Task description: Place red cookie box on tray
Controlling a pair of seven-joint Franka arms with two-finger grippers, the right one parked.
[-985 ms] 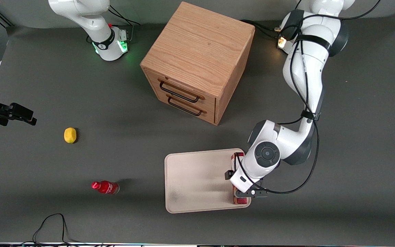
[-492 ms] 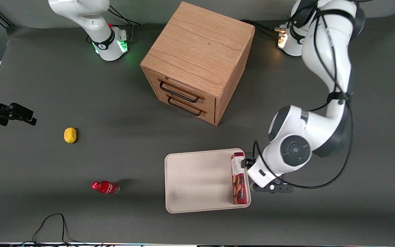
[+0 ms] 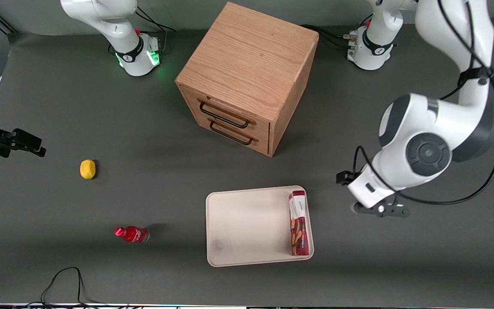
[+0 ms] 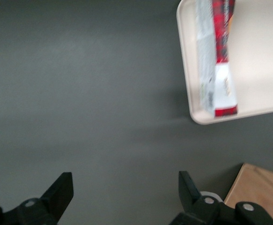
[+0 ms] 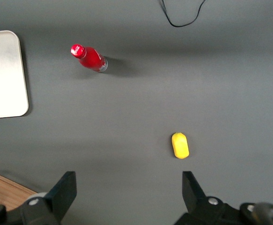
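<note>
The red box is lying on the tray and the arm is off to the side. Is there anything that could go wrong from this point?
Little, probably. The red cookie box lies right along the tray rim at the working arm's end, so a bump to the tray might tip it over the low rim. The open gripper hangs above bare table beside the tray, clear of it; a low sweep back across could catch the box.

table [image 3: 101, 107]: dark grey matte surface filling nearly every view
cabinet [image 3: 247, 73]: light oak box with two drawers and black wire handles, standing in the middle of the table
cable [image 3: 64, 281]: thin black loop at the table edge nearest the front camera
light: soft, even, faint shadows
</note>
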